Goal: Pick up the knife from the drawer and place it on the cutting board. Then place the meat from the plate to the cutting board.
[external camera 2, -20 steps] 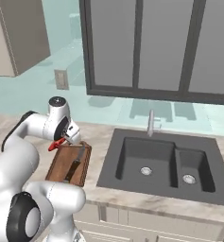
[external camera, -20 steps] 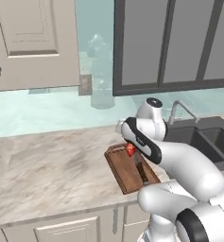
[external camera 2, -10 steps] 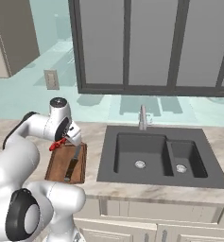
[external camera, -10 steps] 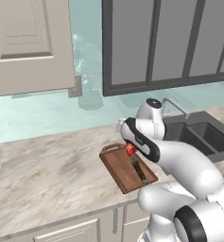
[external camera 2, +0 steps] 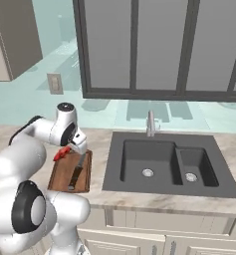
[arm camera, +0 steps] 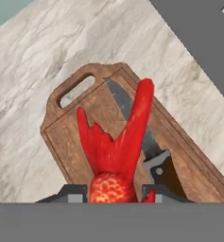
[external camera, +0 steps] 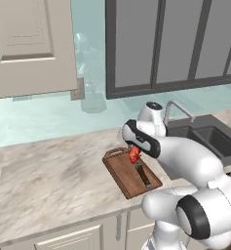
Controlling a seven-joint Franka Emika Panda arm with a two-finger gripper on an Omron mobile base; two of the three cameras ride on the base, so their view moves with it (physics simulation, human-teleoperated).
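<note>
My gripper point(arm camera: 114, 191) is shut on the meat point(arm camera: 116, 146), a red streaked piece held just above the cutting board point(arm camera: 66, 127). The knife point(arm camera: 132, 118) lies flat on that board, grey blade toward the handle slot, dark handle near my fingers. In the left base view the meat point(external camera: 134, 155) hangs in the gripper point(external camera: 135, 151) over the board point(external camera: 122, 176), with the knife point(external camera: 144, 175) along its right side. From the right base view the meat point(external camera 2: 62, 153) sits over the board point(external camera 2: 63, 174) beside the knife point(external camera 2: 77, 172). The drawer and plate are out of view.
A dark double sink point(external camera 2: 159, 159) with a faucet point(external camera 2: 150, 123) lies right of the board. Marble counter point(external camera: 48, 176) stretches to the left of the board. Upper cabinets and a pale green backsplash stand behind.
The whole picture has shifted, so the base has driven sideways and the sink shows more fully. The gripper stays over the board with the meat in it.
</note>
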